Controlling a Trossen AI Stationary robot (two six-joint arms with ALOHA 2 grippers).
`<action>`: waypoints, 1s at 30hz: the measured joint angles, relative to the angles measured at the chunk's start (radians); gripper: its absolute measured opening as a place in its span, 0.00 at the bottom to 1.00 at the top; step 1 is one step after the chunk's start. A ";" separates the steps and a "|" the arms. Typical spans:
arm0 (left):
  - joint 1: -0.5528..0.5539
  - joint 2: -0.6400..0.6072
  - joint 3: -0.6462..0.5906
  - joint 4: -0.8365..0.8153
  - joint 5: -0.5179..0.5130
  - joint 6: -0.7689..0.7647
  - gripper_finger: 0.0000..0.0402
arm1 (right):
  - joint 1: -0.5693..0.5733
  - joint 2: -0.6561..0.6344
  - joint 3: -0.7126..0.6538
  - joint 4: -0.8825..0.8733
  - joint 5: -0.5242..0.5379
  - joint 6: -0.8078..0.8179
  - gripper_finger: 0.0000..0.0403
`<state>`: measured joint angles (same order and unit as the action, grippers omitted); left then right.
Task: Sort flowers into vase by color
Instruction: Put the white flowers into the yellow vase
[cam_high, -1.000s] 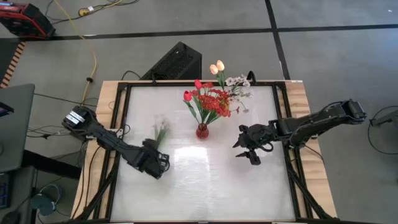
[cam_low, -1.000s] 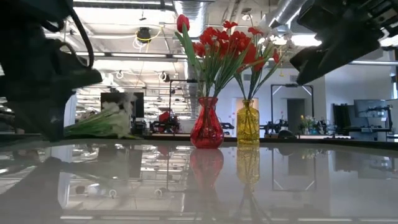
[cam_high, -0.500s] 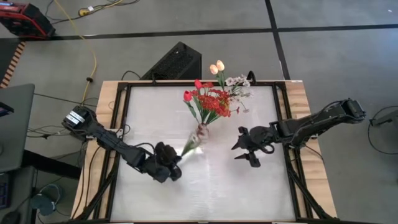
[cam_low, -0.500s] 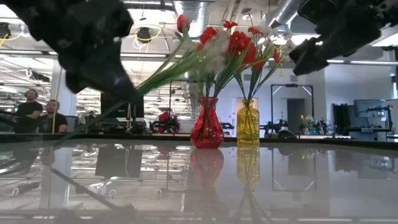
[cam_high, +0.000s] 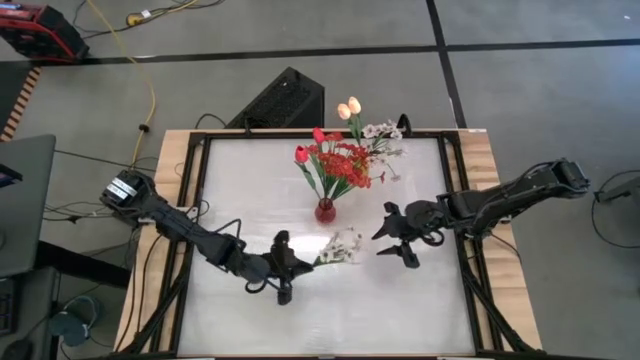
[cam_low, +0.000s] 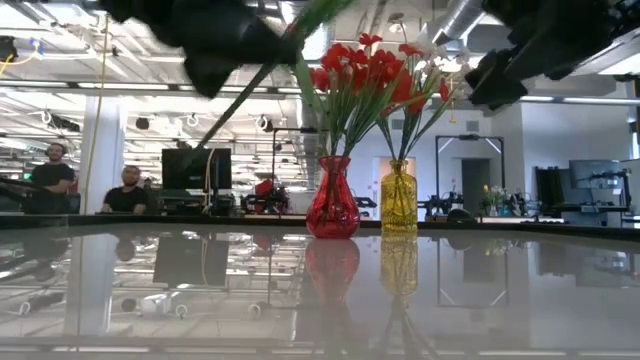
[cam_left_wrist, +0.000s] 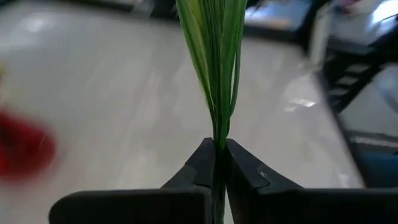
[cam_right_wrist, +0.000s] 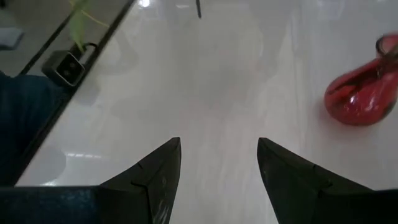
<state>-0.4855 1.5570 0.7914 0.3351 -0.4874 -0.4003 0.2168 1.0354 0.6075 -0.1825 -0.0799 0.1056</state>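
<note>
- Left gripper (cam_high: 300, 262), at about 7 o'clock from the red vase (cam_high: 325, 210), is clamped tight on the green stems of a white sprig (cam_high: 342, 246); the wrist view shows the stems (cam_left_wrist: 216, 74) pinched between the two closed fingers (cam_left_wrist: 200, 168).
- The sprig's blossoms point toward 3 o'clock, held above the table (cam_high: 400, 300), just below the red vase.
- Red vase, table centre, holds red flowers (cam_high: 340, 165).
- Yellow vase (cam_low: 398, 198), at its 1 o'clock, holds peach tulips (cam_high: 349, 107) and white blossoms (cam_high: 383, 131).
- Right gripper (cam_high: 395, 238), at 4 o'clock from the red vase, hangs with fingers (cam_right_wrist: 155, 171) about half open, holding nothing.
- No readable writing shows.
</note>
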 joint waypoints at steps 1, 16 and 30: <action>0.011 0.000 0.000 0.050 0.026 0.045 0.01 | 0.003 -0.014 0.000 -0.003 0.000 -0.004 0.59; 0.171 -0.002 0.002 0.435 0.304 0.315 0.01 | 0.055 0.019 0.000 0.294 0.030 -0.190 0.59; 0.178 0.243 0.281 0.362 0.290 0.467 0.01 | 0.074 0.116 0.000 0.434 0.022 -0.214 0.59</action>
<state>-0.3071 1.8004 1.0724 0.6972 -0.1978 0.0669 0.2906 1.1512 0.6077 0.2513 -0.0582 -0.1085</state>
